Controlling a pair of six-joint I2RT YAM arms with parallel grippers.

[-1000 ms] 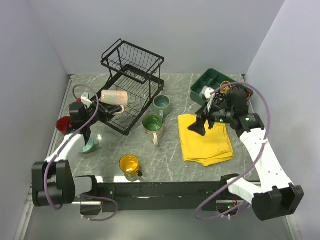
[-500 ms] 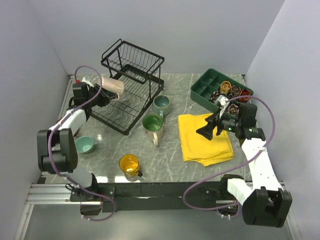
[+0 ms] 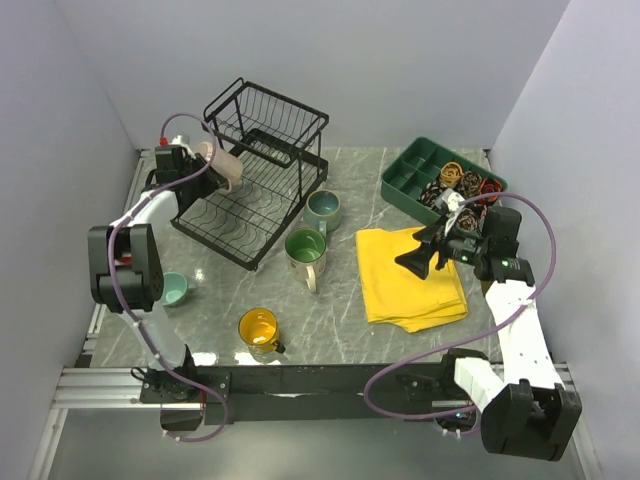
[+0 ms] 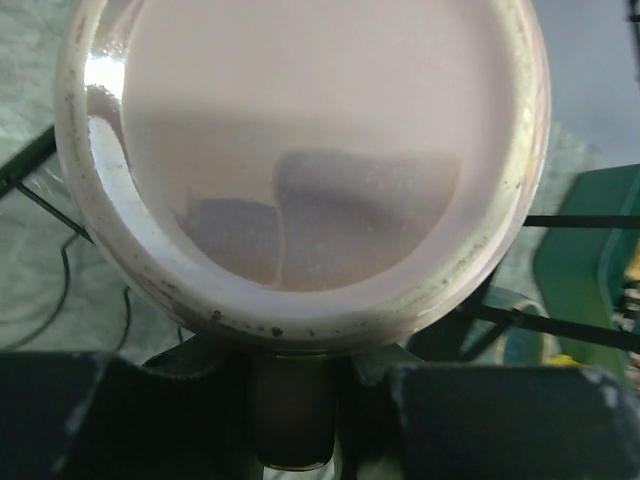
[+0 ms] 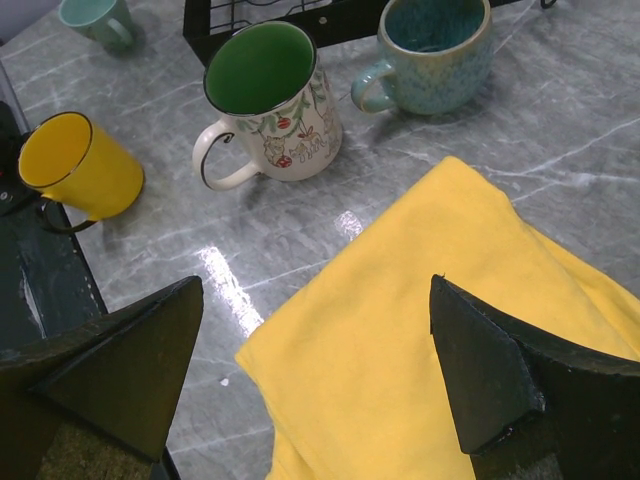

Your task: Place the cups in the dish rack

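Top external view: your left gripper (image 3: 203,165) is clamped on the lilac-beige mug (image 3: 224,170), which it carries on its side at the left edge of the dish rack (image 3: 262,190), about level with the gap between the upper basket (image 3: 268,115) and the lower tier (image 3: 245,215). Your right gripper (image 3: 418,262) hangs wide open and empty over the yellow cloth (image 3: 410,285).

To seat this mug well, mind the wires. Bring it in beneath the basket rim, tip the mouth down, and let go only once it rests on the lower tier.

The left wrist view adds what the overhead cannot: the grip appears to be on the handle (image 4: 290,425), and the mug's mouth fills the lens.

The right wrist view shows the floral mug (image 5: 270,100), blue-green mug (image 5: 435,45), yellow mug (image 5: 78,165) and small teal mug (image 5: 92,18) waiting on the table (image 5: 560,150).
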